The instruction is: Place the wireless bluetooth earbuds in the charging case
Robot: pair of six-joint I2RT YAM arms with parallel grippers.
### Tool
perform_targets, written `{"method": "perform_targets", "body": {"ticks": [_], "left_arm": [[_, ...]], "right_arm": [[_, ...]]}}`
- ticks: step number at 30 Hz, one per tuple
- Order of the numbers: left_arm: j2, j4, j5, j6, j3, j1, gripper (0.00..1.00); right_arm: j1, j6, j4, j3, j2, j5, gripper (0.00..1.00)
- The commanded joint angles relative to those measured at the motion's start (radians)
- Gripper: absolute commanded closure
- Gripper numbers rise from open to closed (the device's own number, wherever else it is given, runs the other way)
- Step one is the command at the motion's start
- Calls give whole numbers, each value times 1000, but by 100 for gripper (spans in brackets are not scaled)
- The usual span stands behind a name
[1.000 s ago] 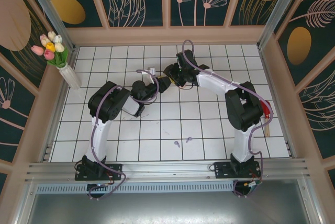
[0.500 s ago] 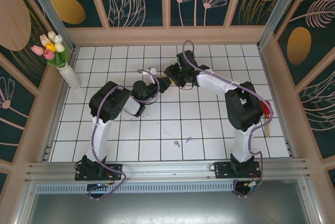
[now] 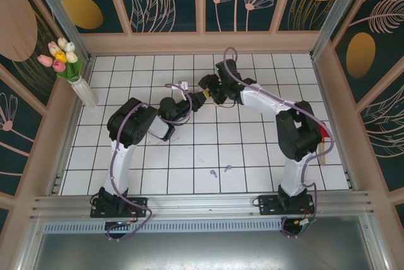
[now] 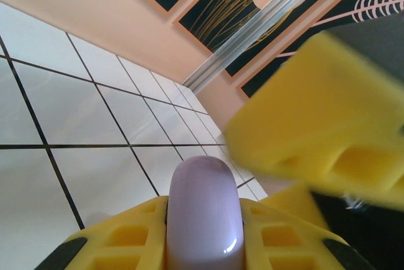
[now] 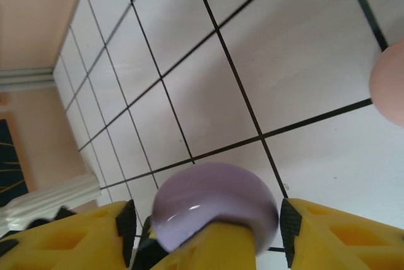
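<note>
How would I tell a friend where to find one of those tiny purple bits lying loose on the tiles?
Start at the metal rail along the near edge. Just beyond its middle, on the white tiles, lies a tiny lilac earbud. A second earbud lies close by; yours is the one nearer the rail, on the left arm side.

Light falls evenly from above in the overhead view: the white tiled bench [image 3: 208,150] is bright and crisp, with only faint, soft shadows on it. In the left wrist view the lilac case [image 4: 205,213] is fairly sharp, with a small white glint low on its right side, while the yellow jaws opposite smear into blur. In the right wrist view the lilac case [image 5: 214,207] looks soft under a thin glare streak, the tile lines are slightly blurred, and a pink blob [image 5: 390,90] at the right edge is out of focus.
</note>
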State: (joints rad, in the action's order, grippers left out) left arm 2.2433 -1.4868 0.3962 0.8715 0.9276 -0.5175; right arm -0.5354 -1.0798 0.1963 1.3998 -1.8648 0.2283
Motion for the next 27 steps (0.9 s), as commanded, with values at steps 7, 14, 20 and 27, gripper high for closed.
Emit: {"method": "perform_targets", "body": {"ticks": [7,14,20,27], "left_arm": [[-101,133,289,-52,25,1,100],[-198,387,551,-163,83,7,100],[-254,541,646,-223,144,7,100],[-285,599,667,-239,177,7,100]], "right_arm": [[139,210,-127,-228,299,-7,37],[227,456,-329,-533,542,178,38],[233,487,-413,-659,610,309,39],[229,417,-488,-721,637,325,40]]}}
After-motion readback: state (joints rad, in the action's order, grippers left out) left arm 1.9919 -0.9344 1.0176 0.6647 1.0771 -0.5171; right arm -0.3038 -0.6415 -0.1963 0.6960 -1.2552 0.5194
